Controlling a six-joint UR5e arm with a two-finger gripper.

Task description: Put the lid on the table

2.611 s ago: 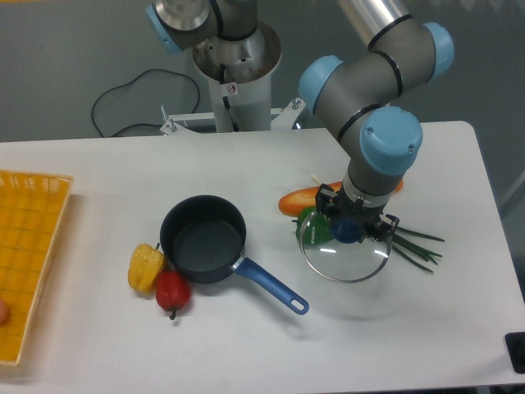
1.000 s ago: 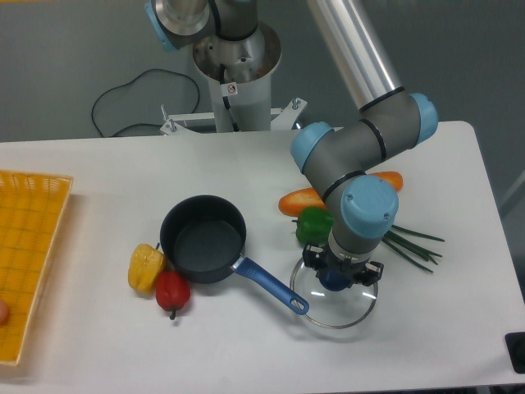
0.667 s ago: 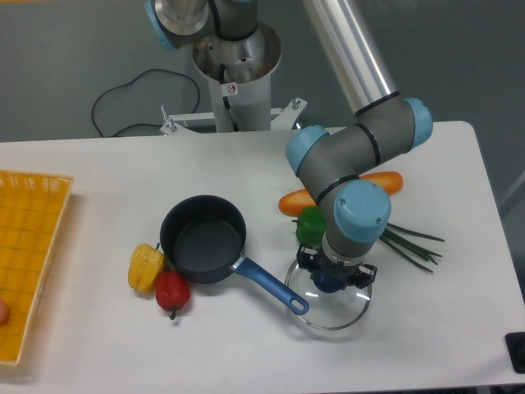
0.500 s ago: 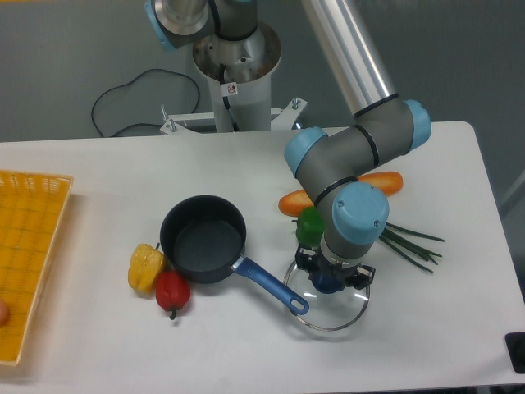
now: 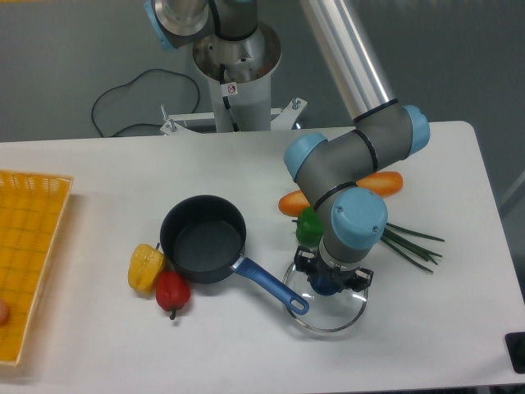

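Note:
The lid, a clear glass disc with a thin metal rim, lies low at the white table just right of the saucepan's handle tip. Its dark blue knob sits between the fingers of my gripper, which points straight down and is shut on it. The arm's wrist covers the lid's far edge. I cannot tell whether the rim rests on the tabletop or hovers just above it.
A dark blue saucepan stands open left of the lid, its blue handle reaching the lid's rim. A green pepper, a carrot and green stalks lie behind. Yellow and red peppers sit left; a yellow mesh tray far left.
The gripper has carried the lid down and to the left, from near the green stalks to a spot beside the saucepan handle. Over the last half second it only drifted slightly.

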